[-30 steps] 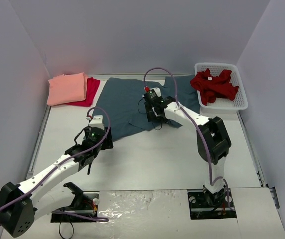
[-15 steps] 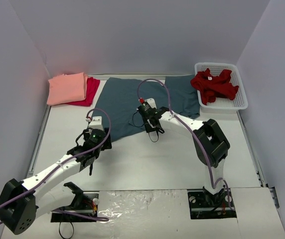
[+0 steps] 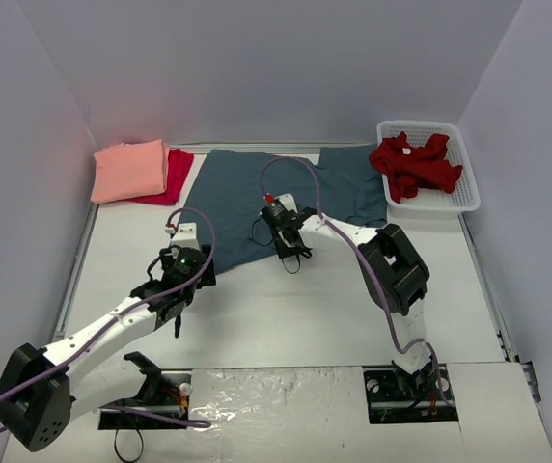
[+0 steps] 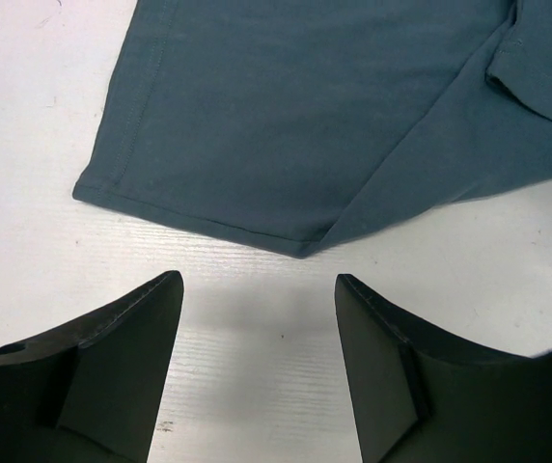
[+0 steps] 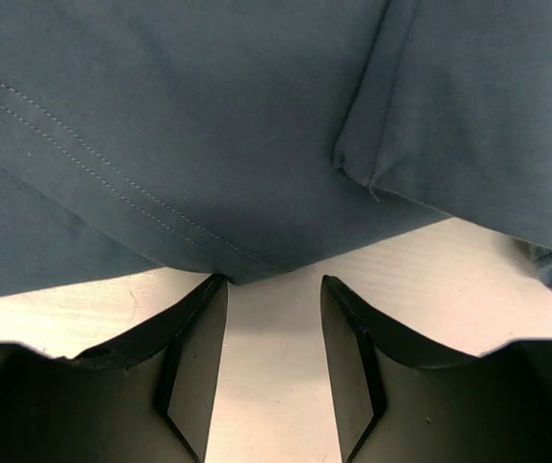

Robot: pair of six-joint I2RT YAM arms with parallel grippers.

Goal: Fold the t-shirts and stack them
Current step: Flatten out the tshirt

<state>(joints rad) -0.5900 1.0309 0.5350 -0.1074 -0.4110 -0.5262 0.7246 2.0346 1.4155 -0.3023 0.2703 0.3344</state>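
The slate-blue t-shirt (image 3: 242, 198) lies spread at the back centre, its near hem facing the arms. My left gripper (image 3: 202, 273) is open just short of the shirt's near left corner (image 4: 300, 246), with bare table between the fingers (image 4: 257, 280). My right gripper (image 3: 289, 256) is open with a narrower gap, its tips at the near hem (image 5: 247, 270) and only table between them (image 5: 274, 280). One fingertip (image 5: 213, 289) touches the hem. The salmon-pink t-shirt (image 3: 129, 171) lies folded on the crimson one (image 3: 173, 174) at the back left. The dark red t-shirt (image 3: 416, 164) is crumpled in the basket.
A white lattice basket (image 3: 461, 198) stands at the back right against the wall. Grey walls close in the table on the left, back and right. A purple cable (image 3: 290, 164) loops above the right wrist over the blue shirt.
My right gripper has come down to the blue shirt's near edge. The left gripper has hardly moved.
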